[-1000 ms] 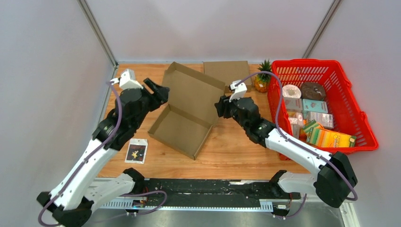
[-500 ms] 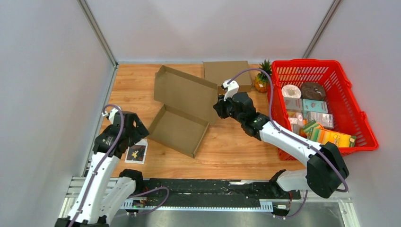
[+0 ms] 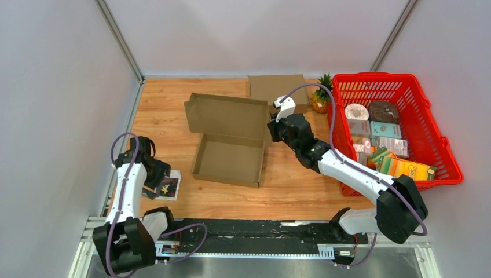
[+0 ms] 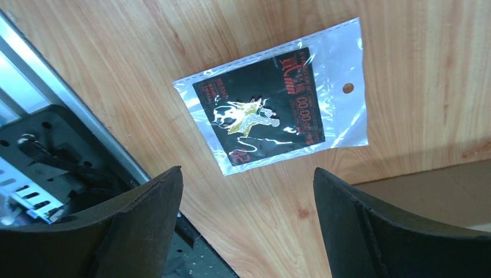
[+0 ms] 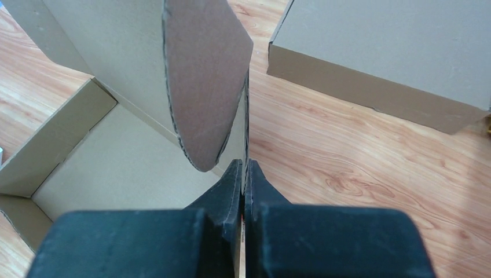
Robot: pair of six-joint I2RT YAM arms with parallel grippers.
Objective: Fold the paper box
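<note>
- Pulling back is the main change on the left: the left gripper (image 4: 249, 174), which a second ago was at the lid's left edge, now hangs low over the near-left corner of the table (image 3: 162, 110). Its jaws are wide apart and hold nothing.
- Directly beneath it lies a clear packet (image 4: 272, 124) with a star charm inside, untouched and in the same place as before.
- The paper box (image 3: 228, 159) sits mid-table. It has swung from a skewed angle to roughly square with the table edge, with the tray flat and the lid (image 3: 228, 116) standing up behind it.
- The right gripper (image 5: 243, 168) has gone from half open to pinched together on the lid's right edge, just below the rounded side flap (image 5: 208, 87).
- My judgement is that control of the box has passed to the right arm alone. The lid is upright and not yet brought down, so the closing fold remains, and a single-edge pinch may let the tray slide.
- A second, closed box (image 3: 278, 87) and the red basket (image 3: 446, 156) stand to the right, both apart from the work.
</note>
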